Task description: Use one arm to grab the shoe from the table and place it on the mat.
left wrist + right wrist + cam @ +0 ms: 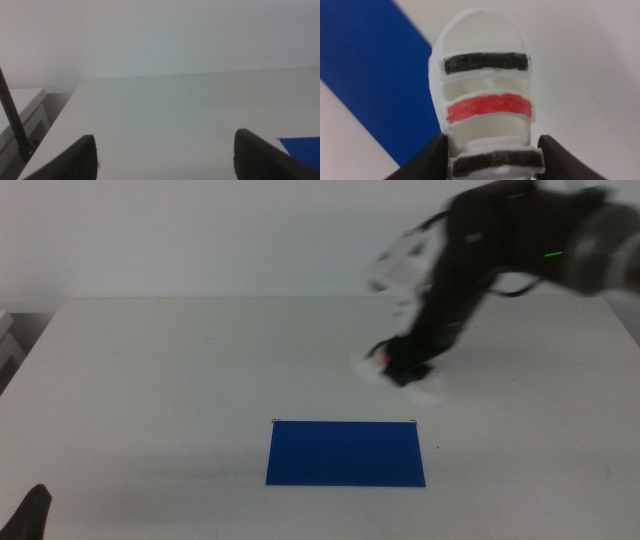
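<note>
The right arm [520,240] reaches in from the right, blurred by motion. Its gripper [408,365] is shut on the shoe [428,388], a white sneaker with black and red straps, just behind the far right corner of the blue mat [345,453]. In the right wrist view the jaws clamp the sides of the shoe [485,100] at its heel end, with the mat [375,75] beside and below it. The left gripper [30,515] waits at the bottom left edge of the middle view. Its jaws stand open and empty in the left wrist view [165,145].
The off-white table [150,360] is bare apart from the mat and the shoe. The left wrist view shows a corner of the mat [305,150], the table's left edge, and a white unit [22,115] beyond it.
</note>
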Available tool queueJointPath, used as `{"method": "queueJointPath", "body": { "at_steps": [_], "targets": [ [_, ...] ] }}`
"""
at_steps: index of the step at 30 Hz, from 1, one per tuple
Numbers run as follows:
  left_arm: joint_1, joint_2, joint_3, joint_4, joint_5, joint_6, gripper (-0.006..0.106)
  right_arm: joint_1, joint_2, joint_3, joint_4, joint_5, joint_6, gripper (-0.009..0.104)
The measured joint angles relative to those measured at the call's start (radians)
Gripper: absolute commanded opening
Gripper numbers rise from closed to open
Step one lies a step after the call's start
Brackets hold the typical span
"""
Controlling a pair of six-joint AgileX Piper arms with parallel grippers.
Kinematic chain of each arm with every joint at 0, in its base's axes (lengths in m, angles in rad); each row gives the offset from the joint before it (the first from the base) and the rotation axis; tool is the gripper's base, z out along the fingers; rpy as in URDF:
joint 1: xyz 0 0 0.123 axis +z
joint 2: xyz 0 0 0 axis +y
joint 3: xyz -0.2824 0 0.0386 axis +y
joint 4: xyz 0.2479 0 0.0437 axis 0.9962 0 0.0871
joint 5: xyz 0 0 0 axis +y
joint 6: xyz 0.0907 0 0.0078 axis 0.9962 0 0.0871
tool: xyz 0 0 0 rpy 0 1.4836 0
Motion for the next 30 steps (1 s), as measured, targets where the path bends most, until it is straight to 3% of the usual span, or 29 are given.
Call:
{"method": "queueJointPath", "body": {
  "at_steps": [9,13,20,30],
  "targets": [
    [0.0,0.0,0.0,0.0,0.0,0.0,0.094,0.124,0.168,-0.179,0.008,0.087,-0.023,-0.004],
    [0.0,0.0,0.0,0.0,0.0,0.0,0.094,0.13,0.172,-0.181,0.008,0.103,-0.134,-0.004],
    [0.0,0.0,0.0,0.0,0.0,0.0,0.094,0.13,0.172,-0.185,0.085,0.147,-0.428,-0.004],
    [0.0,0.0,0.0,0.0,0.0,0.0,0.094,0.131,0.183,-0.186,0.102,0.146,-0.468,-0.004]
  ]
}}
